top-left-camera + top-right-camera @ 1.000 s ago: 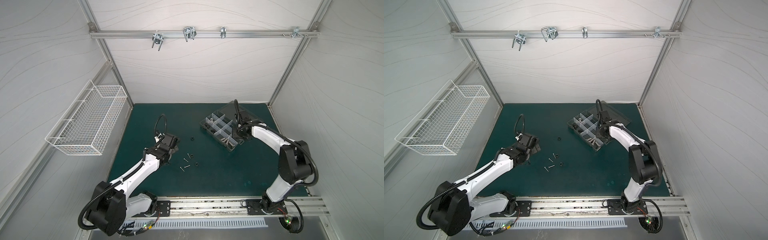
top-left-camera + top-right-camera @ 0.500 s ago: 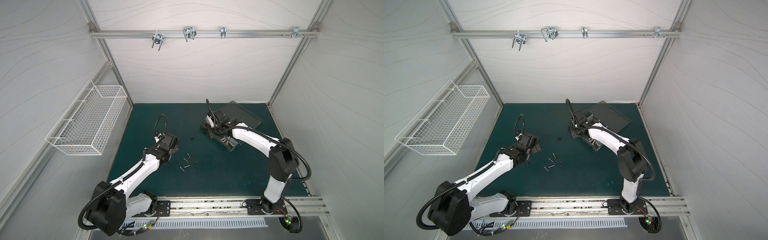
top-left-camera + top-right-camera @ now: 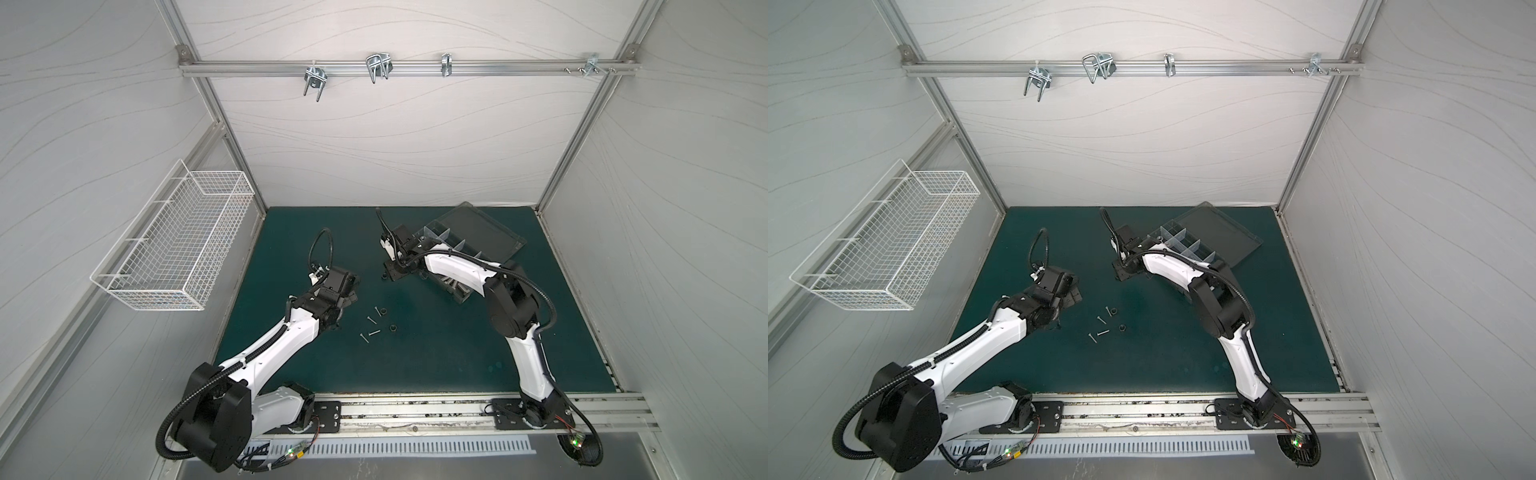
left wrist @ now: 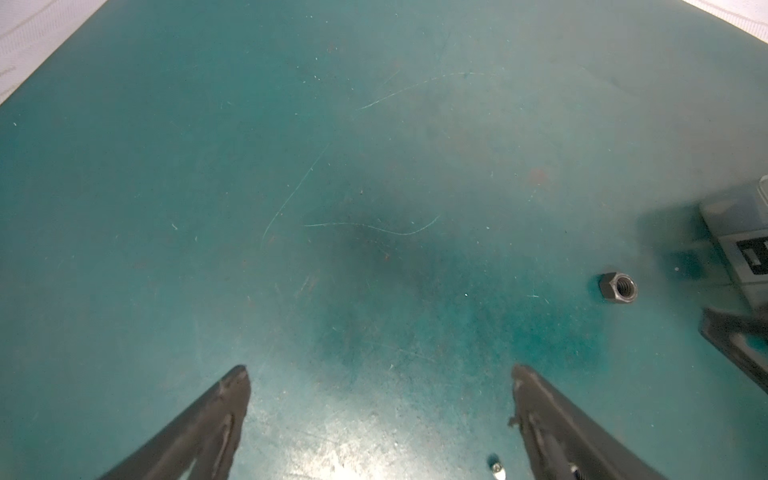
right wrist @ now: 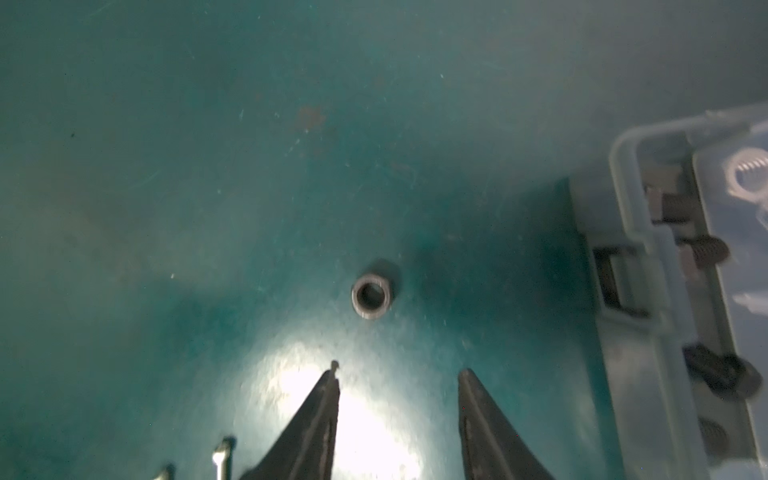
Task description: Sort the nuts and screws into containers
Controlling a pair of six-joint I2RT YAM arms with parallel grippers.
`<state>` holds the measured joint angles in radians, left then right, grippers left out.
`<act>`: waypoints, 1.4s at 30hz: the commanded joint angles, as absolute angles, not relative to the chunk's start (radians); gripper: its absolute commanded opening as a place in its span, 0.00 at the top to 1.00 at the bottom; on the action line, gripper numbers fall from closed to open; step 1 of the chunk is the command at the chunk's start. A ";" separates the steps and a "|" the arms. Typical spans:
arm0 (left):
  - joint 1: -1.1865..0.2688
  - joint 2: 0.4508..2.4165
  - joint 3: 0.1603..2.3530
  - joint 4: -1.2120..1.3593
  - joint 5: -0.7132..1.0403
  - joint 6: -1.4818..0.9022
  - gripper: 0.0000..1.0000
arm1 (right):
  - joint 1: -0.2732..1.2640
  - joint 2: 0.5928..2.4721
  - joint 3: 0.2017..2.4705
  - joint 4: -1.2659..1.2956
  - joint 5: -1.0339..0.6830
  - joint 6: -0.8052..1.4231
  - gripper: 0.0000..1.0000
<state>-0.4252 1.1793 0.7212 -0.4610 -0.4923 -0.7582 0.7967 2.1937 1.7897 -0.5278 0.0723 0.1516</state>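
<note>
Right wrist view shows the right gripper released: its two dark fingers stand apart with only bare surface between them. A small grey hexagonal metal nut lies flat on the dark green table mat just beyond the fingertips, untouched. Near it stands the clear plastic organizer box with translucent white dividers. Short black screws and a shiny silver nut lie in the compartments behind its near wall. In both top views this gripper sits just below the middle of the frame, at the box's left corner. The box's clear hinged lid lies opened flat toward the upper right. Below the middle of the frame a loose group rests on the mat, well apart from the box: a few thin silver long screws and two black nuts. The left gripper is spread wide with nothing between its fingers. In the top views it lies left of centre, near the loose group but apart from it. Whether its tips touch the mat cannot be told.
</note>
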 commanded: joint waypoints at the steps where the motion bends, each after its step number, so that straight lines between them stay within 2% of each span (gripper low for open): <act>1: -0.421 1.168 0.723 -0.437 -0.495 -0.783 0.01 | 0.811 2.250 1.842 -0.546 0.057 0.114 0.51; 17: -0.422 1.177 0.720 -0.433 -0.495 -0.790 0.01 | 0.827 2.391 1.953 -0.595 0.030 0.083 0.52; 27: -0.422 1.176 0.721 -0.440 -0.498 -0.792 0.01 | 0.839 2.402 1.939 -0.608 0.029 0.081 0.64; 34: -0.422 1.169 0.723 -0.446 -0.507 -0.793 0.01 | 0.841 2.382 1.923 -0.615 0.028 0.082 0.82; 38: -0.421 1.168 0.723 -0.450 -0.507 -0.794 0.01 | 0.841 2.319 1.884 -0.609 0.031 0.095 0.92; 42: -0.422 1.167 0.724 -0.453 -0.509 -0.792 0.01 | 0.839 2.189 1.759 -0.551 0.047 0.112 0.94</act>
